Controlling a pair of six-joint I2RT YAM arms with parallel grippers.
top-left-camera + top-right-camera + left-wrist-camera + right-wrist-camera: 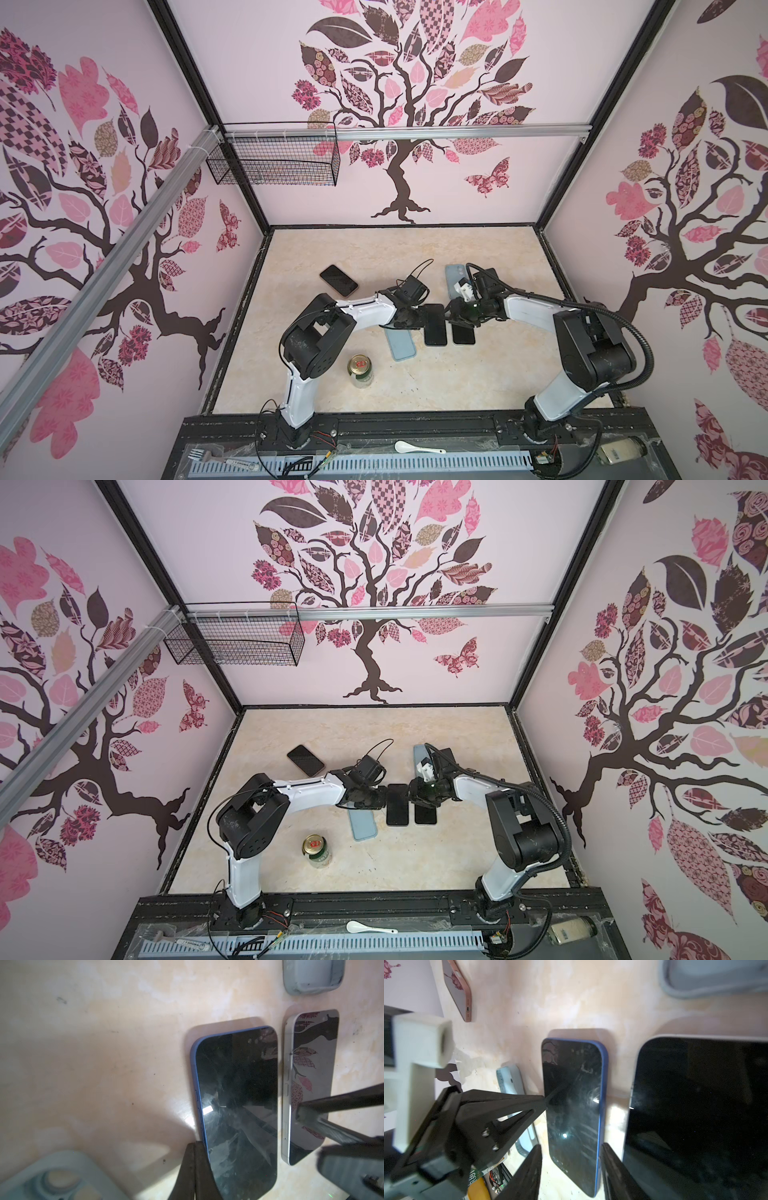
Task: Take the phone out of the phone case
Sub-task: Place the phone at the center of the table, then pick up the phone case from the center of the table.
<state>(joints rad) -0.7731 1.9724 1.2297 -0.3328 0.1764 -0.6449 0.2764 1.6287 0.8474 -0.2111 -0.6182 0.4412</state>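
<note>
The phone (435, 328) has a dark screen and a blue rim. It lies flat, screen up, in mid-table, and shows in both wrist views (236, 1105) (573, 1105). The light-blue phone case (400, 347) (363, 827) lies empty just left of it, partly under my left arm. My left gripper (419, 319) (196, 1148) is shut, with its tips against the phone's left long edge. My right gripper (449, 319) (571, 1167) is open. It straddles the phone's end, one finger (612, 1167) close by the blue rim and the other standing clear.
A second dark phone with a pale rim (463, 336) lies right beside the blue one. A grey case (452, 277) and a pink-rimmed phone (338, 280) lie farther back. A green can (360, 370) stands near the front left. A wire basket (274, 162) hangs on the back wall.
</note>
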